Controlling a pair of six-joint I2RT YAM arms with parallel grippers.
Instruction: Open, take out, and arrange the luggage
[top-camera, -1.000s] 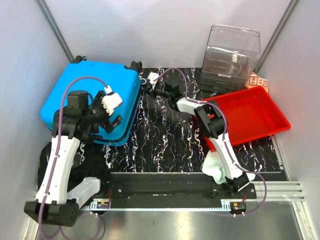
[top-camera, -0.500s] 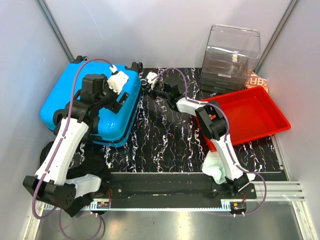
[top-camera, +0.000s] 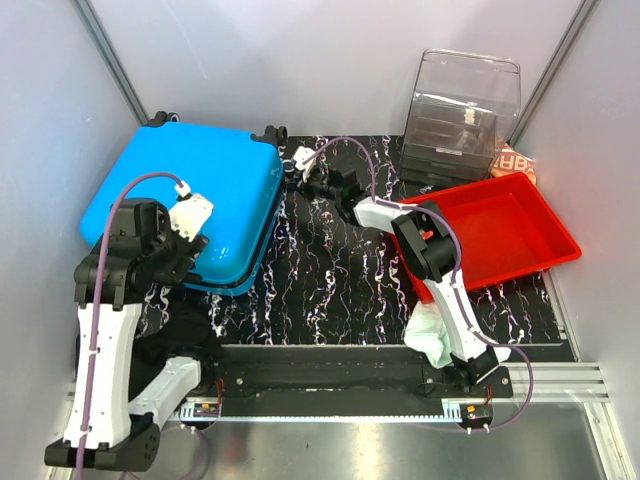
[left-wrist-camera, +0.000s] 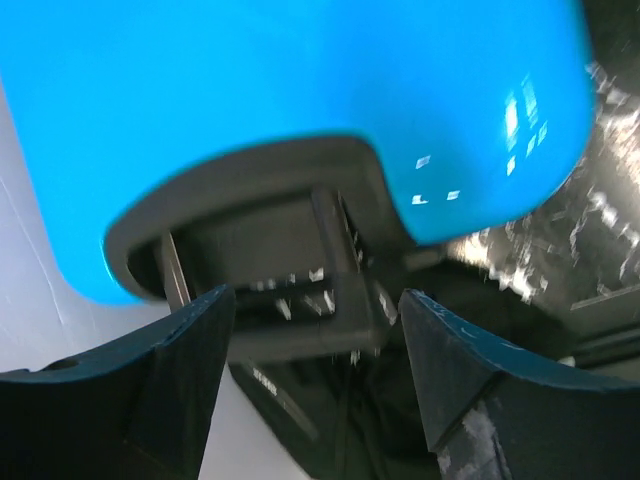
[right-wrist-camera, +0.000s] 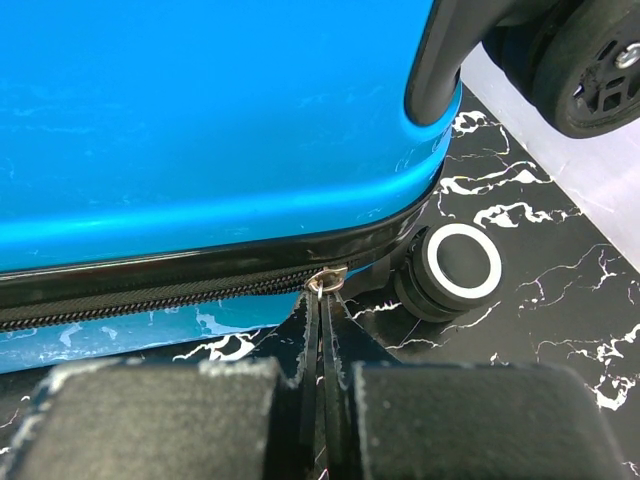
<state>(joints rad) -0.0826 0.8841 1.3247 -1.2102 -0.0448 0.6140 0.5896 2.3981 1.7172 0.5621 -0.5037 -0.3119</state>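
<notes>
The two arm bases sit at the near edge of the black marbled surface (top-camera: 330, 270). Just beyond the left base, the left pincer (left-wrist-camera: 316, 300) hovers at the near edge of the luggage (top-camera: 190, 190). Its fingers (left-wrist-camera: 140, 390) are spread wide apart, one on each side of the black handle (left-wrist-camera: 300, 335), which is set into the shell's rounded end; whether they touch it cannot be told. The luggage lies flat and closed on the left half of the surface, its left side close against the side wall and its wheeled end toward the back wall, so little room is left on those two sides. To its right a bare strip of surface runs from near to far, between the luggage's right edge and the red tray (top-camera: 520, 215); the right arm stretches across the far part of this strip. At the far right corner of the luggage, the right pincer (right-wrist-camera: 322, 370) is pressed together on the zipper pull (right-wrist-camera: 324, 300), which hangs from the closed zipper (right-wrist-camera: 150, 298) along the seam, just beside a black-and-white wheel (right-wrist-camera: 456, 264). Beyond the tray, against the back wall, stands the clear drawer box (top-camera: 465, 100).
</notes>
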